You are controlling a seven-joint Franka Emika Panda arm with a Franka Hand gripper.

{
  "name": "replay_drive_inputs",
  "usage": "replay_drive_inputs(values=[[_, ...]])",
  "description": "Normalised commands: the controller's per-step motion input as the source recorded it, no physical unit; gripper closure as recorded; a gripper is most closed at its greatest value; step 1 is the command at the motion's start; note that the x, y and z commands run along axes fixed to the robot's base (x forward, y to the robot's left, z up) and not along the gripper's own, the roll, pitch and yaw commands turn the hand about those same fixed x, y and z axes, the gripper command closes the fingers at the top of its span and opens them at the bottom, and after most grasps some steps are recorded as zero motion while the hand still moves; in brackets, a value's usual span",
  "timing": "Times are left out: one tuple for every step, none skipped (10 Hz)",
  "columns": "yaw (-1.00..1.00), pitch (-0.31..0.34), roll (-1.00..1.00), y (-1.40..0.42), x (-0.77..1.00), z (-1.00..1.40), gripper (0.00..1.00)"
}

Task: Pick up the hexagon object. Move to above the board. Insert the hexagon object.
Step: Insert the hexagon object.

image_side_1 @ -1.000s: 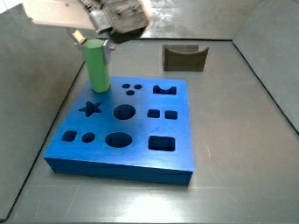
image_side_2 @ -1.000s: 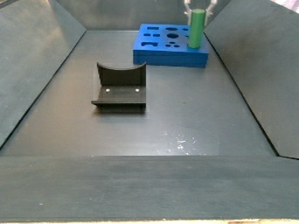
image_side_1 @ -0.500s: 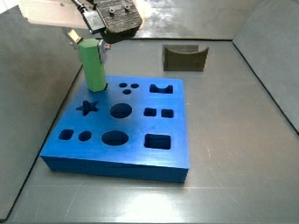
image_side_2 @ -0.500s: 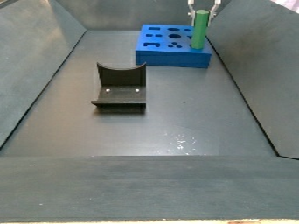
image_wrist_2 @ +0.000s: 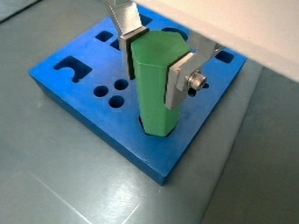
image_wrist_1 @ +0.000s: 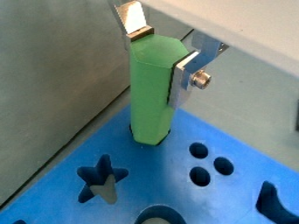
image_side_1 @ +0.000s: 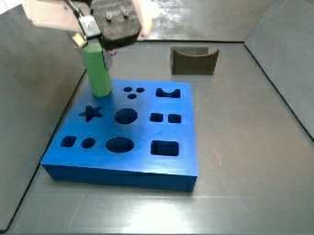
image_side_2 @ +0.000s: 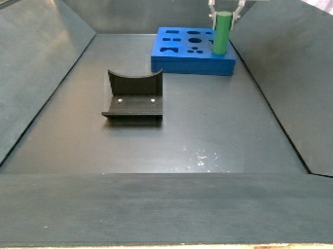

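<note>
My gripper [image_wrist_1: 162, 54] is shut on the hexagon object [image_wrist_1: 152, 92], a bright green prism held upright. It also shows in a wrist view [image_wrist_2: 156, 83] and in both side views [image_side_1: 97, 72] [image_side_2: 223, 33]. Its lower end stands at a corner of the board [image_side_1: 135, 147], a thick blue slab with dark cut-outs, and looks to enter a hole there. The board also shows in a side view [image_side_2: 182, 56] and in both wrist views [image_wrist_1: 222, 188] [image_wrist_2: 82, 92]. The silver fingers [image_wrist_2: 177, 80] clamp the peg's upper half.
The fixture [image_side_2: 131, 97], a dark bracket, stands on the grey floor apart from the board; it also shows in a side view [image_side_1: 194, 61]. Grey walls [image_side_2: 53, 68] enclose the floor. A star hole [image_wrist_1: 100, 175] and round holes [image_wrist_1: 200, 163] lie near the peg.
The gripper and the green peg have shifted slightly and still sit over the board's corner. The board has shifted a little in the side view.
</note>
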Motion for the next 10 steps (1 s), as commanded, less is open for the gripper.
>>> replay_drive_inputs(values=[[0.40,-0.137,0.27,0.02,0.00,-0.85,1.00],[0.45,-0.140,0.09,0.01,-0.02,-1.00,1.00],[0.34,-0.083,0.07,0.00,-0.01,-1.00,1.00],[0.30,-0.051,0.07,0.00,0.00,-1.00,1.00],[0.30,-0.040,0.07,0.00,0.00,-1.00,1.00],[0.38,-0.051,0.06,0.00,-0.02,-1.00,1.00],[0.38,-0.009,0.02,0.00,0.00,-1.00,1.00],[0.39,-0.006,0.02,0.00,0.00,-1.00,1.00],[0.39,-0.006,0.02,0.00,0.00,-1.00,1.00],[0.39,-0.009,0.02,0.00,0.00,-1.00,1.00]])
